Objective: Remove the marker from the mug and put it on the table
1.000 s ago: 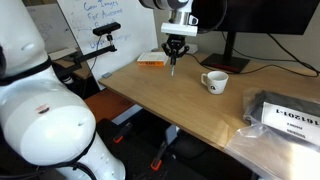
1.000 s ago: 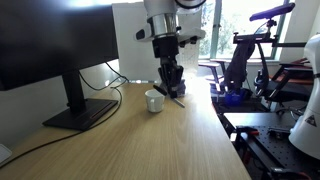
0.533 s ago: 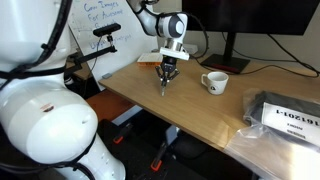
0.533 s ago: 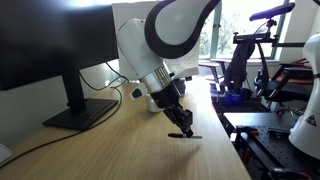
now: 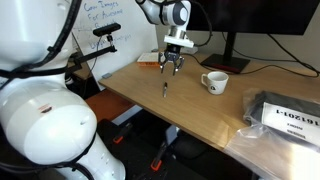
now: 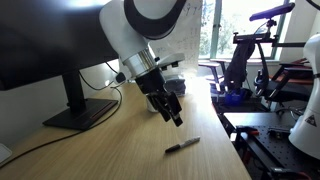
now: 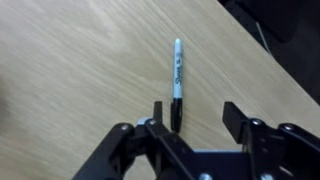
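The marker [image 7: 177,80] lies flat on the counter [image 7: 80,60], free of my claw [image 7: 195,118]. In the wrist view it runs along the 12-to-6 line. Its dark end sits at 6 o'clock, in the gap between my two fingers and closer to the finger [image 7: 158,112] on the 9 o'clock side. The rest reaches away from me toward 12 o'clock. In both exterior views my claw hangs above the counter, so nothing of it touches the marker. In an exterior view the marker [image 5: 165,90] lies at about 7 o'clock from my claw [image 5: 172,68], and in an exterior view it [image 6: 182,147] lies at about 5 o'clock from my claw [image 6: 175,120].

The marker is thin and short. It has a pale grey barrel with dark lettering along it, too blurred to read, and a black section at the end nearest me.

My claw is spread wide and grasps nothing.

The mug [image 5: 214,82], white with a side handle, stands upright on the counter [image 5: 200,115] at 3 o'clock from the marker, well apart from it. The counter is light wood grain. A dark monitor [image 5: 250,20] stands at 12 o'clock beyond the mug.
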Tool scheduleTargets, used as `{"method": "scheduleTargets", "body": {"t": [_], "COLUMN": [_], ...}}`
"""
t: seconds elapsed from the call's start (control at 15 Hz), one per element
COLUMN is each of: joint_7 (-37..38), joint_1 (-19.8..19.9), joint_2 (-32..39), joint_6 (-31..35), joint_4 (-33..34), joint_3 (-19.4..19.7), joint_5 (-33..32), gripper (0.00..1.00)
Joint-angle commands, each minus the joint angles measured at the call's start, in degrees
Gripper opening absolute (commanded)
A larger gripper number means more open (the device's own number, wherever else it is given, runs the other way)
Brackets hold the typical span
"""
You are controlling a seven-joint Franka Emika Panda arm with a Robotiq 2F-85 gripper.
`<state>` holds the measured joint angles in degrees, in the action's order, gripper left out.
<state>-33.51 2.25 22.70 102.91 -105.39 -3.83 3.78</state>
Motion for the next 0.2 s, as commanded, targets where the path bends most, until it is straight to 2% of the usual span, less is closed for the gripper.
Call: {"method": "scheduleTargets", "body": {"t": [0.0, 0.13], "joint_7": [-1.43, -2.26], "joint_1": [1.68, 2.02], "joint_2": [-8.21, -11.91], "joint_6": [8.96, 15.17], "joint_4": [-5.83, -8.67], "joint_3": [-0.33, -0.18], "joint_5": [1.52, 2.4], "gripper": [0.98, 1.0]}}
